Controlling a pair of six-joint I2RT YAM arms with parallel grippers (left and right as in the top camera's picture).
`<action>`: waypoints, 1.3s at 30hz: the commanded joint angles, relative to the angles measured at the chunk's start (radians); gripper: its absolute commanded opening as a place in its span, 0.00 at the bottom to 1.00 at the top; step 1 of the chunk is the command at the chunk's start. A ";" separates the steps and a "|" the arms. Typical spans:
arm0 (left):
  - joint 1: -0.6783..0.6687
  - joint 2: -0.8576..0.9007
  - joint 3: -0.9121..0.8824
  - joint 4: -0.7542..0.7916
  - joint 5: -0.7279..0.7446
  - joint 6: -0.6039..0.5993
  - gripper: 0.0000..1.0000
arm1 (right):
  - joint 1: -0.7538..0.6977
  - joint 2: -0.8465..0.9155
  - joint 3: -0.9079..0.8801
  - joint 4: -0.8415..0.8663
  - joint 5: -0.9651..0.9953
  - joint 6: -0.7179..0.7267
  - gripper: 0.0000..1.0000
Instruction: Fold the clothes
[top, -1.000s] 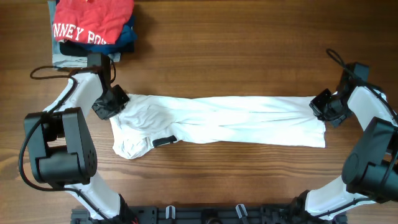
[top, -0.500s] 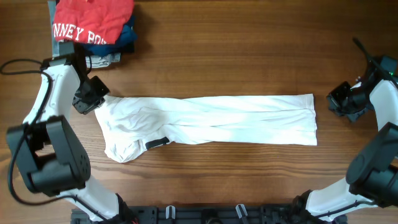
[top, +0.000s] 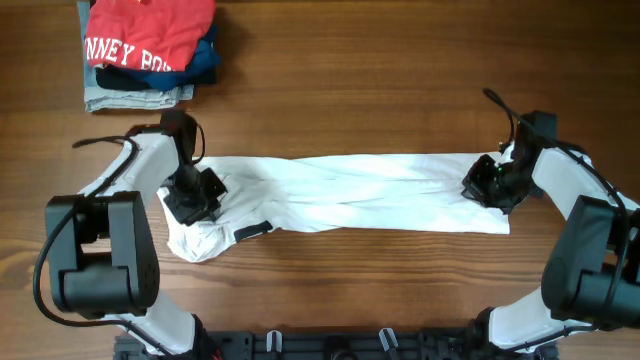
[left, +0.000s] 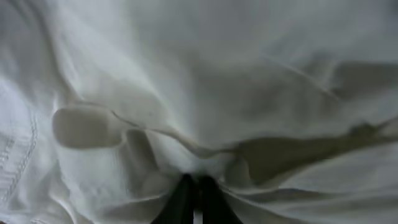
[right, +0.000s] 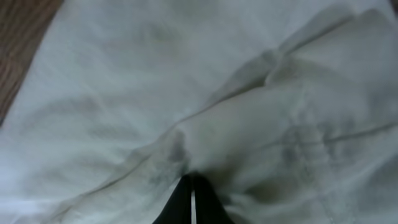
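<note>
The white T-shirt (top: 360, 190) lies stretched in a long folded band across the table's middle, with a small dark strip (top: 252, 231) near its left end. My left gripper (top: 197, 197) is down on the crumpled left end. In the left wrist view the jaws (left: 196, 186) are shut, and the white fabric (left: 205, 74) puckers around their tips. My right gripper (top: 483, 186) is down on the right end. In the right wrist view the jaws (right: 193, 186) are shut on top of the fabric (right: 155, 93).
A stack of folded garments sits at the back left, with a red one with white lettering (top: 150, 35) on top of navy and pale ones (top: 140, 96). Bare wooden table (top: 360, 90) surrounds the shirt and shows in the right wrist view (right: 22, 37).
Both grippers have moved inward from just beyond the shirt's ends onto the shirt and now sit on the fabric. The shirt's left end has bunched slightly.
</note>
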 joint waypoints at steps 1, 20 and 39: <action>0.063 0.004 -0.039 0.021 0.000 -0.029 0.07 | 0.004 -0.003 -0.036 0.036 0.057 0.084 0.04; 0.124 0.003 0.150 0.039 -0.016 0.171 0.11 | -0.140 -0.003 0.127 -0.006 0.222 0.116 0.04; 0.121 -0.003 0.336 -0.227 -0.144 0.035 1.00 | -0.346 0.029 0.194 -0.142 -0.215 -0.294 1.00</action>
